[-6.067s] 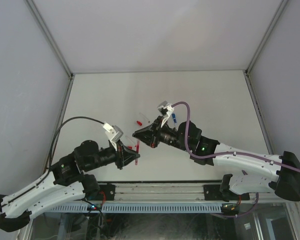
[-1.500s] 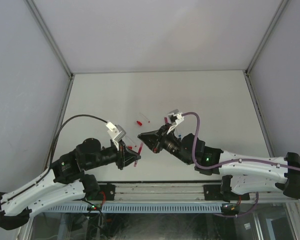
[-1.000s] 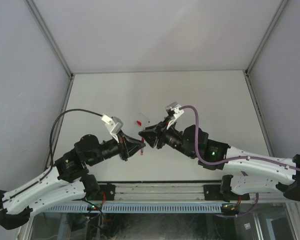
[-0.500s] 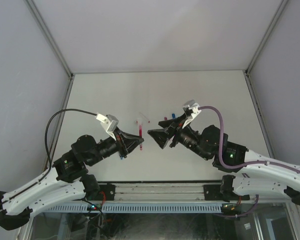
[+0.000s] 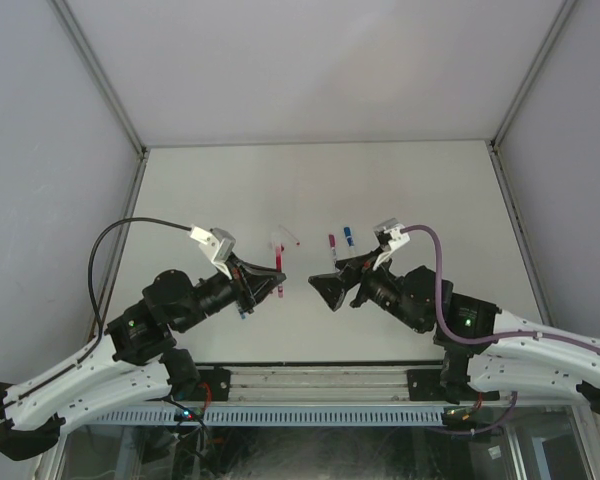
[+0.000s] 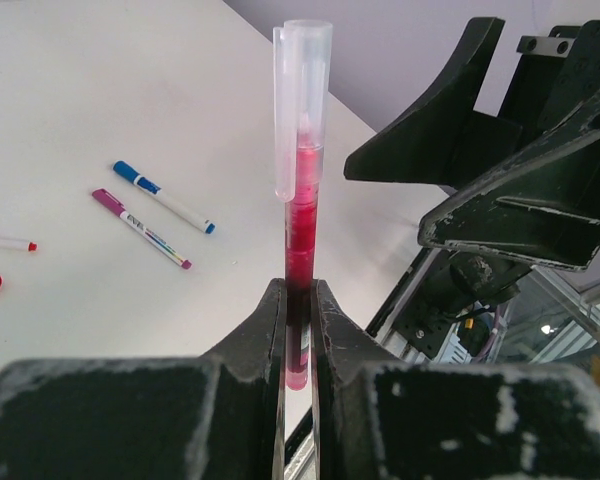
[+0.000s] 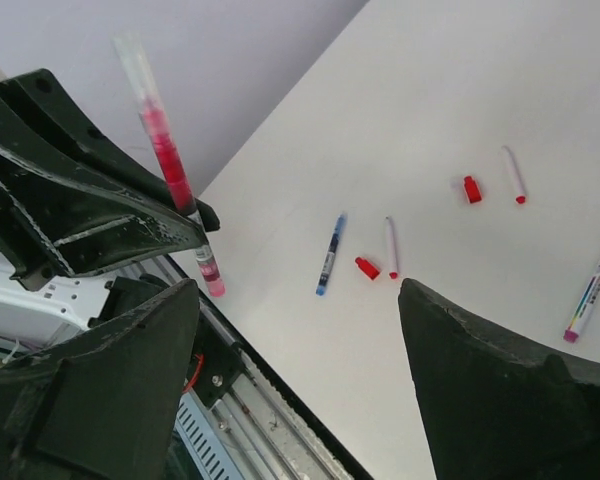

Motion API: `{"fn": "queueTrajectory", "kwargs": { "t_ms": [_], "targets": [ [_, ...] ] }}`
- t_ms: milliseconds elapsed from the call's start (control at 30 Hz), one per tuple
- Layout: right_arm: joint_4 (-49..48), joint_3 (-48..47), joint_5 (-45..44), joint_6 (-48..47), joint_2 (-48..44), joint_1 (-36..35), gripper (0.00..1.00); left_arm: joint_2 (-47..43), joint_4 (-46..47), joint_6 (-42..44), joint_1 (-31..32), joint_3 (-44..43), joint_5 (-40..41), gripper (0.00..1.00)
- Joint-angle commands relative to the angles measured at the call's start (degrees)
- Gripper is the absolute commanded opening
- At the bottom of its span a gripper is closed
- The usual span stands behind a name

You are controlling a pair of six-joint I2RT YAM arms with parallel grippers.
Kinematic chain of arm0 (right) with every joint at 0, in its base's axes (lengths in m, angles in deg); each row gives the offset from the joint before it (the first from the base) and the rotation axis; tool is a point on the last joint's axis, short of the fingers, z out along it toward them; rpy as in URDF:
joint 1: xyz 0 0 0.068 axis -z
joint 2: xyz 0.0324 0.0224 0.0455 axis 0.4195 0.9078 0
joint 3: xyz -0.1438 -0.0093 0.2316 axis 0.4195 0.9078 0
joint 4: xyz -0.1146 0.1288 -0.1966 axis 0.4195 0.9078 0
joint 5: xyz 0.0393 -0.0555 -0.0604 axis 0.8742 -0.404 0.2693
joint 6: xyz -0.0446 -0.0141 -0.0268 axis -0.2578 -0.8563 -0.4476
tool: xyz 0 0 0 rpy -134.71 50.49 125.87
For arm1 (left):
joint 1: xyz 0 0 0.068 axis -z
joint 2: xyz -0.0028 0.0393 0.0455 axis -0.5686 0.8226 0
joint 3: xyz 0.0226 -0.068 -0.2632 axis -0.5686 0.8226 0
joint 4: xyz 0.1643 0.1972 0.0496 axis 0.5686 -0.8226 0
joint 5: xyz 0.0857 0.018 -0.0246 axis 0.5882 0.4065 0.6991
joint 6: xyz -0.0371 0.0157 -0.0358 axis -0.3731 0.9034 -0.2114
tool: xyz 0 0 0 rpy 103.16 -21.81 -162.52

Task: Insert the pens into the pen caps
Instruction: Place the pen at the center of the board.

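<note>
Clamped the left gripper (image 6: pixel 300 300) narrowly on a red pen (image 6: pixel 302 230), upright, clear cap (image 6: pixel 302 90) apparently seated on top. Held the right gripper (image 7: pixel 295 330) wide apart, empty, nearby. Left a blue pen (image 7: pixel 328 267), a magenta pen (image 7: pixel 592 295) and red caps (image 7: pixel 367 267) lying unjoined on the table (image 7: pixel 460 60).

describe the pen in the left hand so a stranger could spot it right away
Over the white table, find the left hand, raised near the middle. Clamped in it, cap end up, is a red pen with a clear cap. It is the only pen off the table; the blue pen and magenta pen lie flat.
</note>
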Motion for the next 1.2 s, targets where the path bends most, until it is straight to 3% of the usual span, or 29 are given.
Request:
{"fn": "queueTrajectory", "kwargs": {
  "t_ms": [0, 167, 467, 733, 1167],
  "targets": [
    [-0.56, 0.29, -1.32, 3.19, -0.23, -1.19, 0.81, 0.0, 1.38, 0.1, -0.21, -2.57, 0.81, 0.0],
    [-3.16, 0.41, -1.27, 2.49, 1.9, -3.23, 0.81, -0.2, 2.13, -0.45, -0.21, -2.55, 1.28, 0.0],
    [-13.04, 1.6, 3.97, 1.89, 4.73, -4.3, 0.6, -1.61, 3.5, -0.74, -0.22, -2.29, 1.35, 0.0],
    [-20.06, 1.99, 4.09, 0.8, 6.03, -4.12, 0.55, -1.16, 4.14, -0.33, -0.21, -1.92, -0.62, 0.0],
    [-21.81, -3.01, 8.74, 0.15, 10.86, -1.01, 0.42, 0.12, 4.7, 0.24, -0.25, -1.72, -3.1, 0.0]
  ]
}}
